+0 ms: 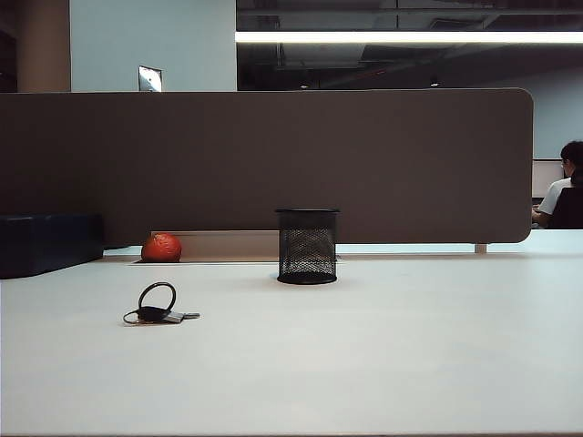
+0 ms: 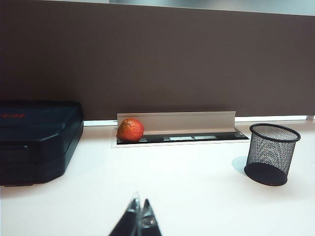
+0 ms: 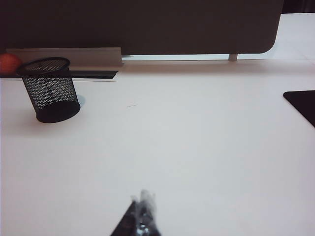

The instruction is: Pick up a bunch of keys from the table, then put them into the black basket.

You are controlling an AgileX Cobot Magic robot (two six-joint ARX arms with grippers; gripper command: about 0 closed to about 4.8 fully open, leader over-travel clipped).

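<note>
I see the bunch of keys (image 1: 160,308) lying on open table (image 1: 383,364), black basket (image 1: 307,246) upright near the partition (image 1: 273,164), my left hand (image 2: 140,219) and right hand (image 3: 142,216) both pinched closed, empty, well above bare table.

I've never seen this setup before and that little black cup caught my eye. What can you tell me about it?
The black basket is a small round cup of fine black wire mesh, with a solid rim and a solid base. It stands upright and looks empty on the white table, close to the brown partition. The bunch of keys lies apart from it, nearer the camera and to the left in the exterior view. Nothing touches the basket except the table; neither tool is near it.
</note>
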